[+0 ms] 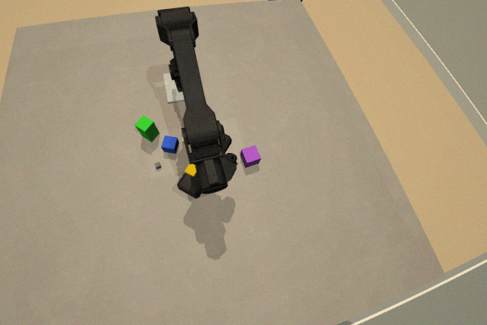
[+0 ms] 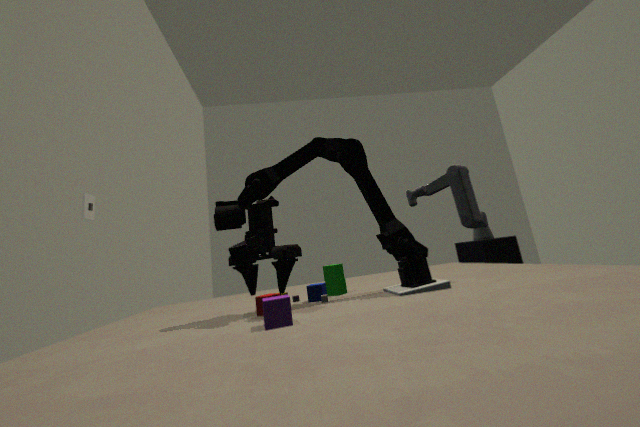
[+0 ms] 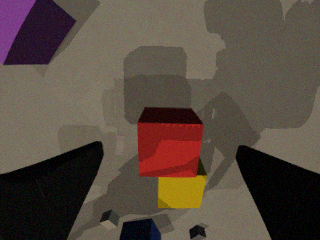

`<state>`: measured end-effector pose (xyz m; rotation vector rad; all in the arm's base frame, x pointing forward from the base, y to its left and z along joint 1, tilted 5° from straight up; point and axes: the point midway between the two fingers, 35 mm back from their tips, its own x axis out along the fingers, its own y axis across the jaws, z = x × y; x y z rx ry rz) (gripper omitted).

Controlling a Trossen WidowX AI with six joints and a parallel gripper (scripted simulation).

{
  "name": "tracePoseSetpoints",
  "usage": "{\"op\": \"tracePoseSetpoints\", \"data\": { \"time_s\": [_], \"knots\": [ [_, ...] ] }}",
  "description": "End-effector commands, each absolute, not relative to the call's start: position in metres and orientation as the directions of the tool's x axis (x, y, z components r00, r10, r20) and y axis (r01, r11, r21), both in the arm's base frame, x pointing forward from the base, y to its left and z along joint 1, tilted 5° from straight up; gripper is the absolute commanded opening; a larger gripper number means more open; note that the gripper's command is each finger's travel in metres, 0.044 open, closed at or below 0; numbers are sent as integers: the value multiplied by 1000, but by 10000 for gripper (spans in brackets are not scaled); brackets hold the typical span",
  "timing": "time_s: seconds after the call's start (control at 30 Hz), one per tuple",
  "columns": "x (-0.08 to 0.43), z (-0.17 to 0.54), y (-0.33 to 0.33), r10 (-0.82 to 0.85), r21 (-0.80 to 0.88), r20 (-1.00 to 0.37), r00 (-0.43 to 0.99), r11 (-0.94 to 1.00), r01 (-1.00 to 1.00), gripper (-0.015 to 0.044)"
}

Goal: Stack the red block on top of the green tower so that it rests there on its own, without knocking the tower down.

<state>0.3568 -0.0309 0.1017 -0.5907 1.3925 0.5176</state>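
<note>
End effector (image 2: pixel 267 292) (image 3: pixel 171 151) released, above the red block (image 2: pixel 261 304) (image 3: pixel 169 150), which sits on the worktop (image 1: pixel 298 211) (image 2: pixel 361 360) by the yellow block (image 1: pixel 190 170) (image 3: pixel 181 191). I should centre the fingers, descend straight, then close evenly. Yellow crowds one side; the purple block (image 1: pixel 250 156) (image 2: pixel 277 312) (image 3: pixel 30 30) stands apart. Green tower (image 1: pixel 147 128) (image 2: pixel 334 279) upright, well inside the worktop's edges.

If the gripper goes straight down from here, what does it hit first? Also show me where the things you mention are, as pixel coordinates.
Likely the red block (image 2: pixel 260 305) (image 3: pixel 170 150), entering between the open gripper's (image 2: pixel 267 293) (image 3: pixel 170 150) fingers; whether either fingertip would clear the yellow block (image 1: pixel 190 170) (image 3: pixel 181 192) is unclear.
</note>
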Motion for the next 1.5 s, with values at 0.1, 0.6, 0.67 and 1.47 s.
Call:
{"op": "tracePoseSetpoints", "data": {
  "time_s": [0.1,0.6,0.67,1.47],
  "knots": [
    [357,88,-32,-10,-78,-994,107,749,-658,440],
    [358,67,-32,-10,-78,-994,107,749,-658,440],
    [358,67,-32,-10,-78,-994,107,749,-658,440],
    [358,67,-32,-10,-78,-994,107,749,-658,171]
  ]
}}
